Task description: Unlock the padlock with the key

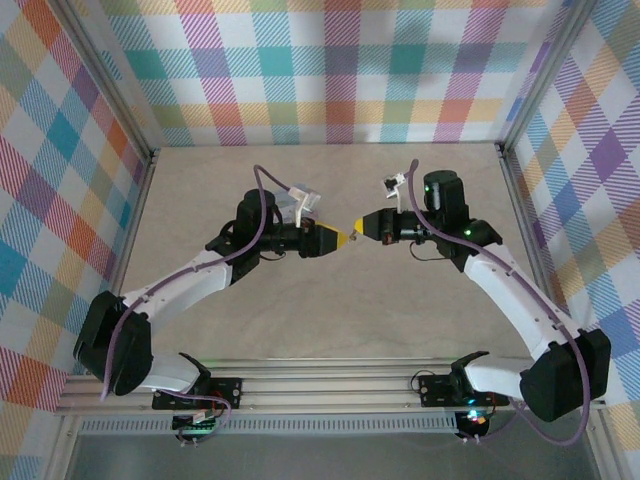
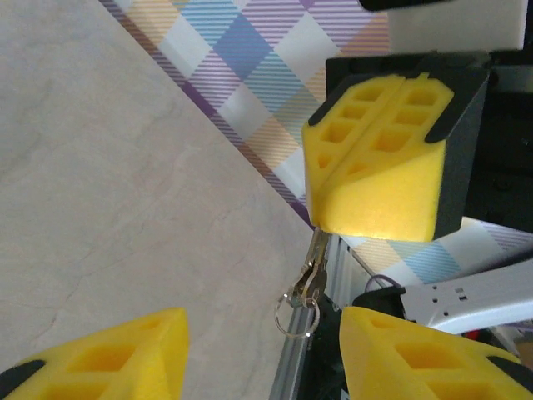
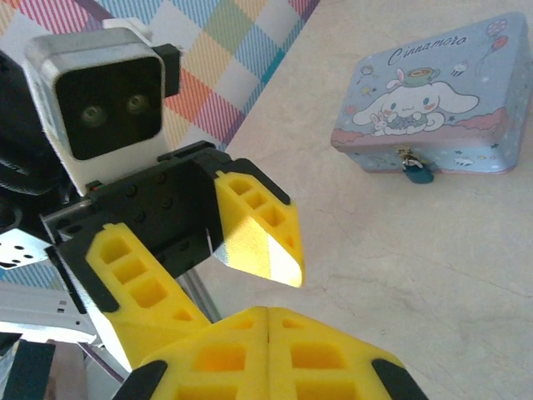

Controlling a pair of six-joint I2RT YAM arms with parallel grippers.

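Overhead, the two arms met over the middle of the tabletop point(image 1: 330, 320). The left gripper point(image 1: 338, 238) and the right gripper point(image 1: 362, 227) pointed at each other at frame centre, tips almost touching. Anything between them was too small to make out there.

Seen from the left wrist, the left gripper's own yellow fingers point(image 2: 125, 354) sat in the two bottom corners with a plain gap between them, closed on nothing. The right gripper hung at upper right with its pads pressed together. The key point(image 2: 315, 262) came out from under its tip, pinched by its upper end. A thin key ring point(image 2: 291, 321) dangled from the key's lower end, in the gap between the left fingers.

From the right wrist, the right gripper's fingers met flush at the bottom edge. The left gripper stood at centre left, jaws parted. The cartoon tin box point(image 3: 433, 92) lay on the table at upper right, well apart from both grippers. The padlock point(image 3: 414, 173) hung on the clasp of its front wall.

I judged this to be a regrip of the key in mid-air, with the lock untouched. Since the ring end hung free, the right gripper probably pinched the blade. The left gripper would likely need to close on the ring end so the blade came clear. Only then could the key travel to the padlock and be lined up with its keyhole.
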